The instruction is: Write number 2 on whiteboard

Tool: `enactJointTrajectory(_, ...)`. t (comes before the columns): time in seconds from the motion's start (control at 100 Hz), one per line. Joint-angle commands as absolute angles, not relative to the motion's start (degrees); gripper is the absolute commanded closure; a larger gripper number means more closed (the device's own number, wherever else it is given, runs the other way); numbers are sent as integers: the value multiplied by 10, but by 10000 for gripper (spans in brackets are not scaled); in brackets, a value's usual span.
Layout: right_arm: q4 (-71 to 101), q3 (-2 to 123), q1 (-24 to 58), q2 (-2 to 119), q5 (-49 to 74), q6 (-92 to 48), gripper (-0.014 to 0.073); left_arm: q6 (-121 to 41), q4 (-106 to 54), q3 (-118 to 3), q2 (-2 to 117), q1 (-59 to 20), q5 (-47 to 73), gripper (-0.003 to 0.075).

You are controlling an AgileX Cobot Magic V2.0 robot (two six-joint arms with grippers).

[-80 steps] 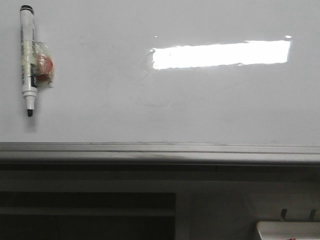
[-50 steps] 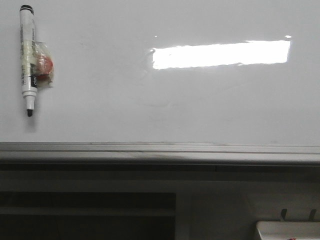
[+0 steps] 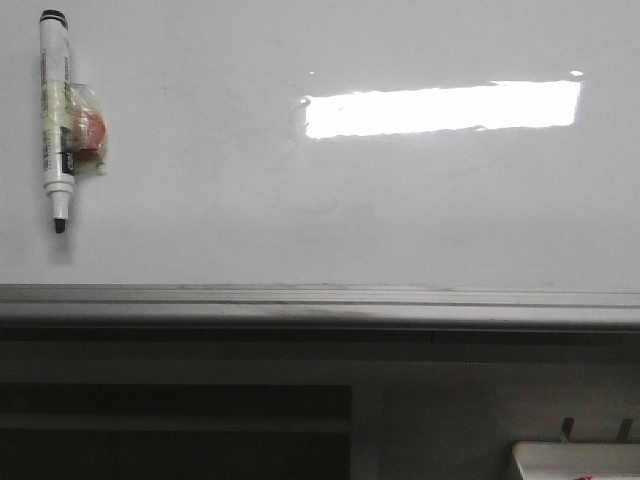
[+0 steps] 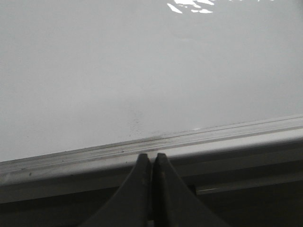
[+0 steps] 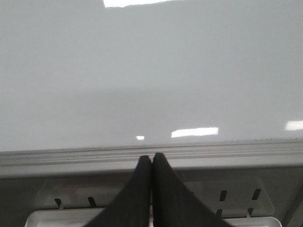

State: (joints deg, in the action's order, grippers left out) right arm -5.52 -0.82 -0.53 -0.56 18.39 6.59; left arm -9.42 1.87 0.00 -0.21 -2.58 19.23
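Observation:
The whiteboard (image 3: 300, 220) fills the upper part of the front view, glossy white, with a grey metal bottom rail (image 3: 320, 303). No number 2 shows on it. A black-tipped marker (image 3: 55, 120) hangs tip down at the board's top left, held by a taped red magnet (image 3: 88, 132). Neither gripper shows in the front view. My left gripper (image 4: 152, 157) is shut and empty, its tips level with the rail (image 4: 151, 142). My right gripper (image 5: 151, 156) is shut and empty, its tips also at the rail (image 5: 151, 153), with the whiteboard (image 5: 151, 71) beyond.
A bright rectangular light reflection (image 3: 440, 108) lies on the board's upper right. A small white tray (image 3: 575, 460) sits below the rail at the lower right; it also shows in the right wrist view (image 5: 61, 217). A dark shelf opening (image 3: 170, 430) lies under the rail at left.

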Motion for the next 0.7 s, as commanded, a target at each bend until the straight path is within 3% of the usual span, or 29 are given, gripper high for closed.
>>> enactJointTrajectory(0.0, -55, -21, -8, -17, 177, 63, 643, -89, 20, 7, -18, -26, 164, 741)
enactJointTrajectory(0.27, -55, -21, -8, -17, 136, 63, 643, -89, 37, 7, -18, -26, 144, 741)
enactJointTrajectory(0.54, -55, -21, -8, -17, -62, 63, 643, -89, 35, 7, -18, -26, 33, 741)
enactJointTrajectory(0.69, -55, -21, -8, -17, -91, 63, 643, -89, 35, 7, -18, -26, 33, 741)
